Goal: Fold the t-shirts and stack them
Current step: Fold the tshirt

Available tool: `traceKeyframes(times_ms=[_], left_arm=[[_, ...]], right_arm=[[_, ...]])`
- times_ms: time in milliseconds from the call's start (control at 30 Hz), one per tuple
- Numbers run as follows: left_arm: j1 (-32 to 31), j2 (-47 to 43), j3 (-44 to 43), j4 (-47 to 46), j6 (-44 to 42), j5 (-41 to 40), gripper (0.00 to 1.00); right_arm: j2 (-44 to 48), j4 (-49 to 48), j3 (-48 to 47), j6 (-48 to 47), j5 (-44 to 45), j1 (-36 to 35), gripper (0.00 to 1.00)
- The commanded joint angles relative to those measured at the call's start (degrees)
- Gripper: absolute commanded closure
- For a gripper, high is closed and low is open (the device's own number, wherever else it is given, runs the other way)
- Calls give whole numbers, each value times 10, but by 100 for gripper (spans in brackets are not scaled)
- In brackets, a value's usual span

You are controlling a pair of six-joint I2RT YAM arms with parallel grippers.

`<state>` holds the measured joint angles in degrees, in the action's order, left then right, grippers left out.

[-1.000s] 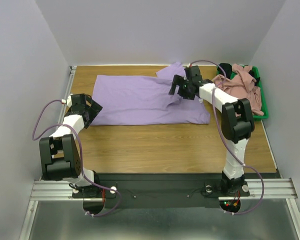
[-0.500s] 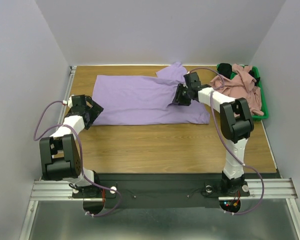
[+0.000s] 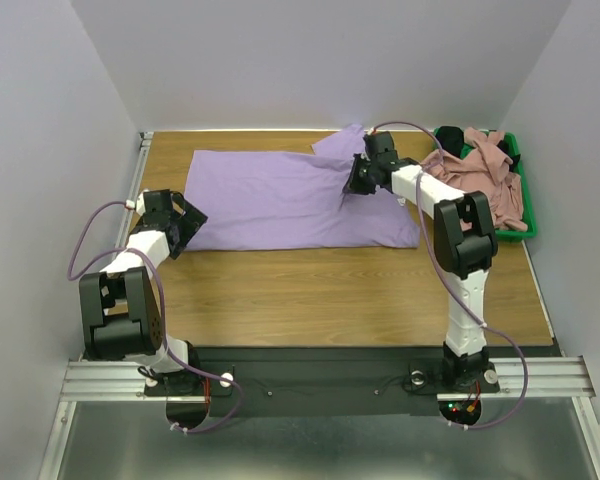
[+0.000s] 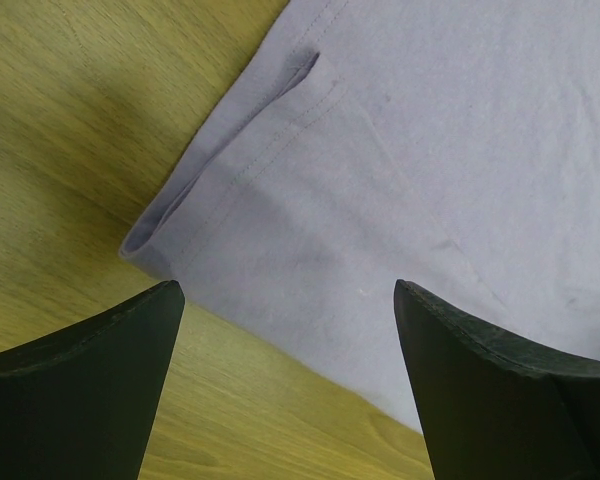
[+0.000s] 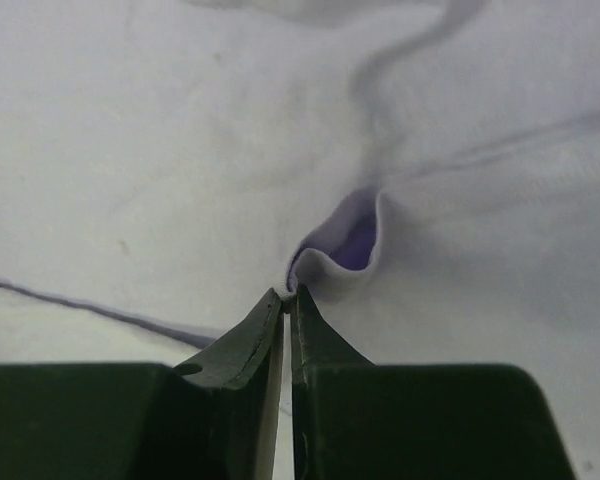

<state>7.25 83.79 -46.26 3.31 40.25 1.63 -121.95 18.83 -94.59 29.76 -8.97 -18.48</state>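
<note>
Since the right gripper is pinching its fingertips almost flat together on a little raised pucker of the lavender t-shirt, I'm guessing this cloth is behaving like you'd expect: light, floppy, zero stiffness, bunching up wherever it's getting nipped. That pinch is sitting mid-fabric toward the right of the shirt in the top view, just below the sleeve, so I'm thinking a hem or sleeve edge would be giving a cleaner fold. The left gripper is hanging wide open, gripping nothing, right over the shirt's hemmed corner at the left of the frame. The shirt is lying spread across the upper middle of the wooden table, while the pink t-shirt and black t-shirt are sitting heaped in the green bin at upper right. Pale walls are boxing the table in on three sides.
</note>
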Motion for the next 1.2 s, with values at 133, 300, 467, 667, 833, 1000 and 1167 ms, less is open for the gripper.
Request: traceKeyframes(times_ms=[133,300,467,667,833,1000,1167], left_arm=[[2,9,-10,-10,-16,14,2],[1,1,-23,-9,-15,25,1],[-2,-13,-27,-9,-11,36,2],[-30,-6,-52,-22,-5,42,1],[-50,63,-91,-28,-11,57,2],[-51,124,-110,-30,-12,65,2],[-52,146,-69,-39,-10,72,2]], right_arm=[[-58,-19,-71,-64,-63,-10,74],[-52,-19,-83,-79,-97,-13,27],[16,-20,-43,-87,-81,-14,0],[149,-20,121,-48,68,-13,0],[196,-20,228,-16,120,4,0],[184,-21,261,-15,132,21,0],[189,-23,313,18,147,22,0]])
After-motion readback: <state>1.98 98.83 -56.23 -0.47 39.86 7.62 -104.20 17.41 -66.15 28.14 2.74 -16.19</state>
